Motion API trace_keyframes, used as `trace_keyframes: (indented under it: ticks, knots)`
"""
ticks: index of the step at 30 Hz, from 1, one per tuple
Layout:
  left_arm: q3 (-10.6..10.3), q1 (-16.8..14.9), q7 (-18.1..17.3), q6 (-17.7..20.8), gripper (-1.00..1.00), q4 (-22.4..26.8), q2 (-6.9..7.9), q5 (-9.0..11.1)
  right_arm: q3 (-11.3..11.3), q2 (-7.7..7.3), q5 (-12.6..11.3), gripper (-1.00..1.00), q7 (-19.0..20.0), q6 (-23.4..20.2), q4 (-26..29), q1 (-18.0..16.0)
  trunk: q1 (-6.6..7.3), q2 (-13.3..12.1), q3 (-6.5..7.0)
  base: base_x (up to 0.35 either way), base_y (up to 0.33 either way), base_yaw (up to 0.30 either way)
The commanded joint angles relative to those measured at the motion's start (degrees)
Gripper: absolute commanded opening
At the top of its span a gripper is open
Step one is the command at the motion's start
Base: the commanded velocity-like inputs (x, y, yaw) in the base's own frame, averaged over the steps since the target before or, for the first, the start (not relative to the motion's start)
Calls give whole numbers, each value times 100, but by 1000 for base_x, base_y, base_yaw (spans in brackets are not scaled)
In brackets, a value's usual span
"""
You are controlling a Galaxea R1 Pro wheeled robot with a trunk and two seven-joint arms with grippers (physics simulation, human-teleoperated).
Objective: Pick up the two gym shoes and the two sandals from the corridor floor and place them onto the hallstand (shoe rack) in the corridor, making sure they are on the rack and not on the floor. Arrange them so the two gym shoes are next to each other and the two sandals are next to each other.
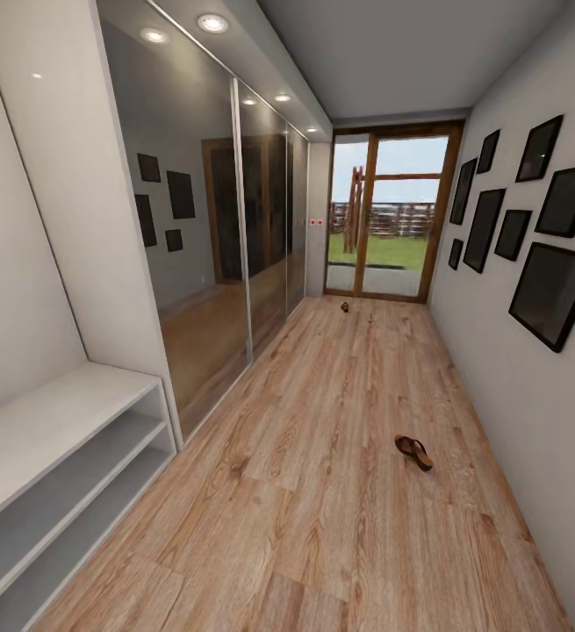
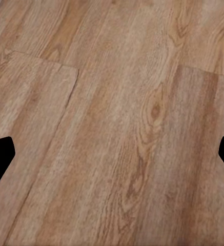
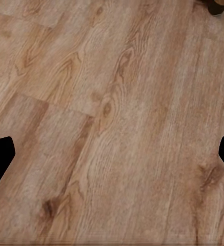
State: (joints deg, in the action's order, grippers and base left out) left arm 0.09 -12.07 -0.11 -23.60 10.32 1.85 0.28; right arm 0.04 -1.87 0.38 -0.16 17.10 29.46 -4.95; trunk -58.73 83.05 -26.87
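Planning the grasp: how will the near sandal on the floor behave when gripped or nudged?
The sandal lies flat and low, so it will likely slide on the smooth floor, not tip. Its thin straps probably flex; likely light.

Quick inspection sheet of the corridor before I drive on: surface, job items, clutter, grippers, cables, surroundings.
Surface: wood-plank floor, light brown, with grain and knots.
Job's things: one brown sandal lies on the floor right of centre; a small dark object lies on the floor near the glass door, too small to identify. Hallstand at near left, top and both shelf tiers bare.
Clutter: nothing seen.
Grippers: left gripper and right gripper both open, fingertips wide apart over the floor, holding nothing.
Cables: nothing seen.
Surroundings: mirrored wardrobe doors on the left, dark picture frames on the right wall.
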Motion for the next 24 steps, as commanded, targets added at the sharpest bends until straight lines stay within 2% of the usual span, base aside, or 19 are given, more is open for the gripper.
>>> trace_keyframes:
  ticks: [1,11,18,19,24]
  knots:
    - [0,9,-6,-28,100,-11,0,3,2,-3,6,100,2,19,-44,-8,0,3,-6,0,0,0]
    - [9,56,-9,-39,100,-21,27,20,-11,-2,-5,100,-16,29,-111,-14,0,3,-10,0,0,8]
    - [11,56,-30,-31,100,-21,40,209,-13,2,-3,100,-20,30,-125,-15,0,3,-51,0,0,131]
    - [7,58,-53,-42,100,-21,37,319,-16,2,-9,100,-21,30,-130,-15,0,3,-58,0,0,172]
    - [2,59,-64,-53,100,-26,31,387,-20,2,-11,100,-67,32,-132,-15,0,3,-89,0,0,201]
